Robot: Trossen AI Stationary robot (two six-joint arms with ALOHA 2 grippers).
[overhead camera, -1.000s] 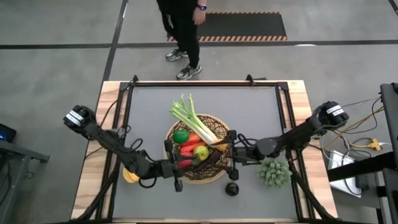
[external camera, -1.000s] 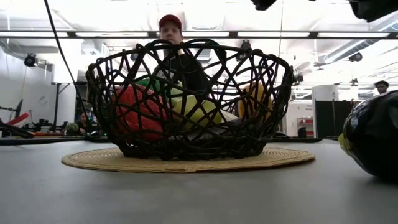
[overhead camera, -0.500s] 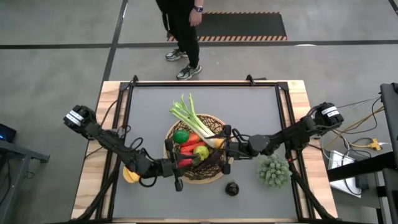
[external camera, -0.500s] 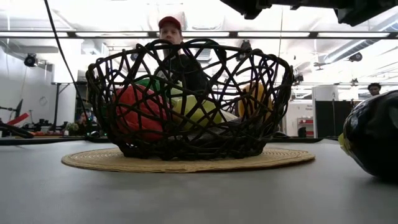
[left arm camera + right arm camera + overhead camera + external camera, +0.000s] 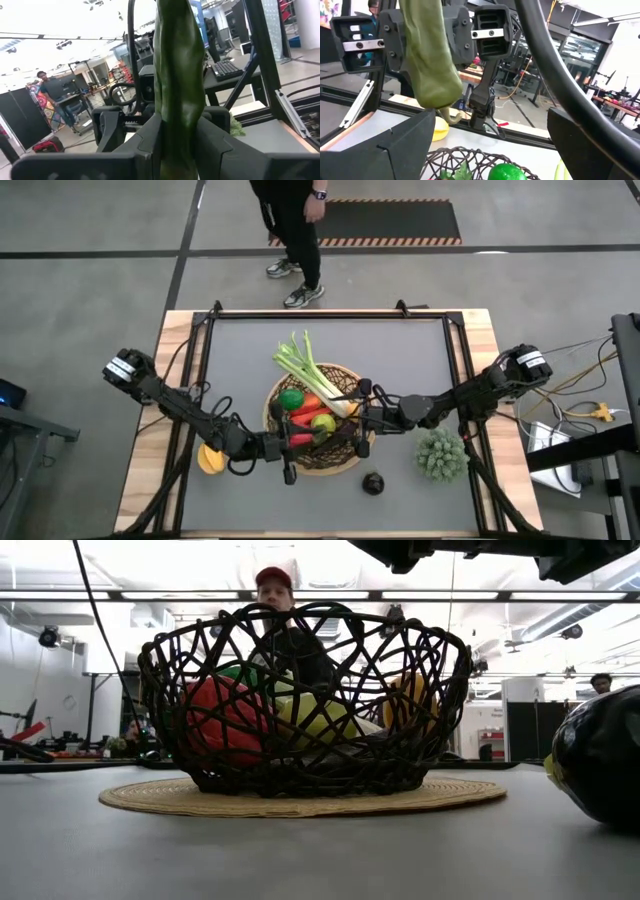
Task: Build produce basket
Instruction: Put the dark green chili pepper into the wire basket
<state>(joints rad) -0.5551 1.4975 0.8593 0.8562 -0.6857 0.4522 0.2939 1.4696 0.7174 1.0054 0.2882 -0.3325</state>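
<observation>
A yellow lemon [image 5: 209,461] lies on the bench just behind the left tool [image 5: 284,451], outside the basket and waiting its turn. That left tool is clamped on a green chili [image 5: 179,90], which stands upright between its fingers and hangs over the wicker basket [image 5: 352,374], stem end down. The basket sits on its round woven mat [image 5: 300,796] between the two tools and looks well stocked: one long leek [image 5: 308,366] slants across it with its leaves past the far rim, one green lime [image 5: 291,399] lies beside it, and one orange carrot [image 5: 310,404], red pepper [image 5: 302,420] and one yellow-green fruit [image 5: 323,422] crowd the middle. How many red peppers there are cannot be told from above. The right tool hovers over the basket's right side, facing the chili, its fingers spread wide and holding nothing. Beyond it, on the bench, rest one dark eggplant [image 5: 372,482] and one spiky pale-green vegetable [image 5: 441,455], both outside the basket. By this showing the build is more than half done; the chili, lemon, eggplant and spiky vegetable appear to be what remains. One person [image 5: 292,225] stands past the far edge of the bench.
</observation>
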